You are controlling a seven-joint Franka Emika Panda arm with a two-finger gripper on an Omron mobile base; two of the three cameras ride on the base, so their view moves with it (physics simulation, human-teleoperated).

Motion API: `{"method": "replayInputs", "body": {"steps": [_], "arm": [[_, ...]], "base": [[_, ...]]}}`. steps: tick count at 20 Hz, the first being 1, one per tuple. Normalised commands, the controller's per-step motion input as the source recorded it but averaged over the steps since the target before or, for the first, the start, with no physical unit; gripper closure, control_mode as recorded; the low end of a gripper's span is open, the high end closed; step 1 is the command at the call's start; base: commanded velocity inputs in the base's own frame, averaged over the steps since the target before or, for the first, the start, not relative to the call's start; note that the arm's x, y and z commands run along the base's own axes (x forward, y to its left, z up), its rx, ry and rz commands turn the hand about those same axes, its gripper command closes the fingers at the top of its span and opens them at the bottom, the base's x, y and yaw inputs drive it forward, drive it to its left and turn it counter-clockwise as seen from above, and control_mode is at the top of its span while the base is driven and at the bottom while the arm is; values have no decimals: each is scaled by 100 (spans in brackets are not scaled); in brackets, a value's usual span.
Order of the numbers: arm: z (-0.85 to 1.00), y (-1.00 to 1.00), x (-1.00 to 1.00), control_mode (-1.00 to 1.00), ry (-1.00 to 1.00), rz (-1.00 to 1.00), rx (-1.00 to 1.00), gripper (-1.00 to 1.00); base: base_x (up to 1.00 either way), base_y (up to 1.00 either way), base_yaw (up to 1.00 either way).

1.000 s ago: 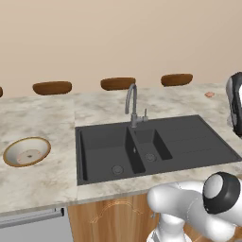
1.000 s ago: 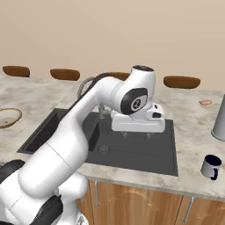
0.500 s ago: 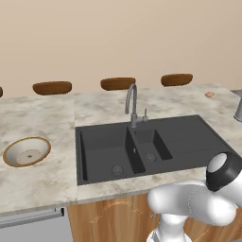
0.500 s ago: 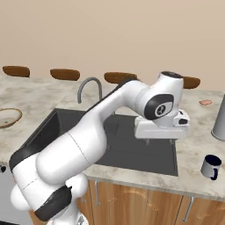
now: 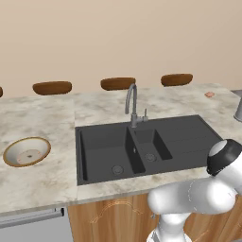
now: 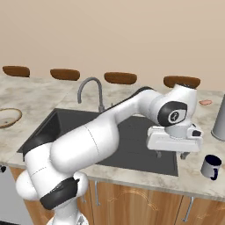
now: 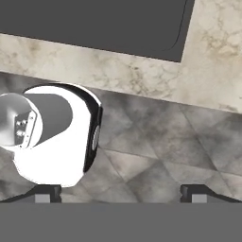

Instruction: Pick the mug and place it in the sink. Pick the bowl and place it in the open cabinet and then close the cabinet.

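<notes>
- Fingers spread wide, empty, above matte black double-basin sink front-right corner.
- Small white mug upright on marbled surface, near.

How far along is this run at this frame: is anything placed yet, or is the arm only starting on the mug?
Nothing looks done. The mug stands on the counter right of the sink, and the bowl sits on the counter far left. In hand: the open, empty claw hangs at the sink's right end beside the mug. Left: both placements and closing the cabinet.
</notes>
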Motion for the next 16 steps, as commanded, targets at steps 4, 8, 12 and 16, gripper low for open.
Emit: {"method": "replayInputs", "body": {"steps": [4, 8, 12, 16], "arm": [[-36, -16, -37, -100, 2, -4, 0, -100], [-5, -41, -21, -100, -2, -4, 0, -100], [0, -49, -4, -100, -5, -1, 0, -100], [0, -60, 0, -100, -3, 0, 0, -100]], "base": [[0, 0, 0], [0, 0, 0], [0, 0, 0], [0, 0, 0]]}}
